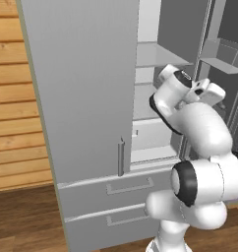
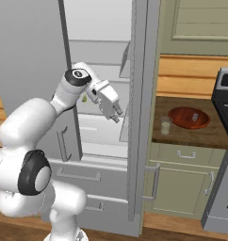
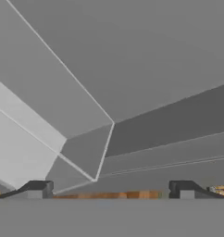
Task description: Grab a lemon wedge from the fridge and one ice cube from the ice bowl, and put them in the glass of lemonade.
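The grey fridge (image 1: 81, 98) has its right door (image 2: 144, 94) swung open, and my arm reaches into the lit interior. My gripper (image 2: 117, 113) hangs open over a white shelf, pointing down and to the right with nothing between its fingers. In the hand view the fingertips (image 3: 37, 187) stand far apart in front of plain grey fridge walls. A tiny yellow-green sliver, the lemon wedge (image 2: 83, 98), peeks out beside my wrist, left of the gripper. On the wooden counter to the right, the glass of lemonade (image 2: 166, 125) stands next to the reddish-brown ice bowl (image 2: 182, 123), which holds an ice cube (image 2: 195, 116).
The open door's edge stands between the fridge interior and the counter. Door bins (image 1: 222, 54) hang on the open door. Two fridge drawers (image 1: 131, 187) sit below. Beige cabinets (image 2: 182, 174) are under the counter, and a stove (image 2: 224, 94) is at the far right.
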